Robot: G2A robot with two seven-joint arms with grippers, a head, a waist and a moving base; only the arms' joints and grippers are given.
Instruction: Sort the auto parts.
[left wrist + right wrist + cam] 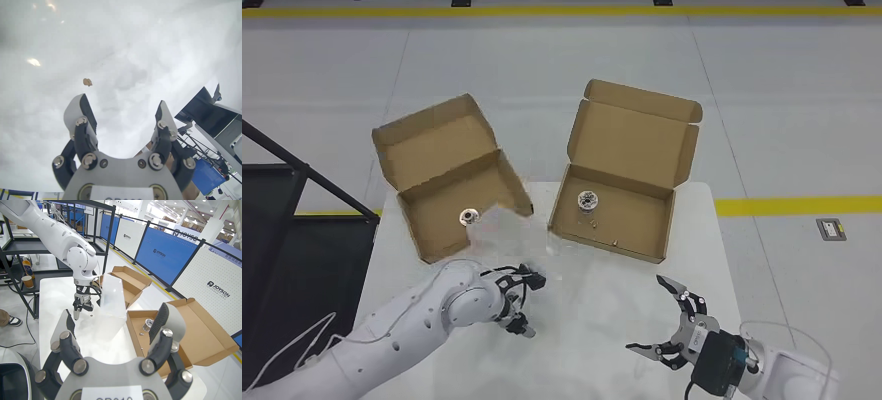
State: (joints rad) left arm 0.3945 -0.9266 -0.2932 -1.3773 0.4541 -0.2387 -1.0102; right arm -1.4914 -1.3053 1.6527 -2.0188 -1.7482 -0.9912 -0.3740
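Note:
Two open cardboard boxes stand at the table's far side. The left box (pixel 432 215) holds a round metal part (pixel 469 215). The right box (pixel 627 215) holds another round metal part (pixel 588 199) and small screws (pixel 594 222); these show again as the metal part (pixel 147 324) and a screw (pixel 140 333). A clear plastic bin (pixel 504 232) stands between the boxes. My left gripper (pixel 532 302) hangs open well above the table in front of the bin, near a small tan piece (pixel 87 82). My right gripper (pixel 645 314) is open and empty at the front right.
A black rack (pixel 282 230) stands off the table's left edge, with a paper cup (pixel 26 281) and a bottle (pixel 27 267) on its shelf. The white table (pixel 592 300) is bare between the two grippers. Blue and white partition panels (pixel 164 251) line the room behind.

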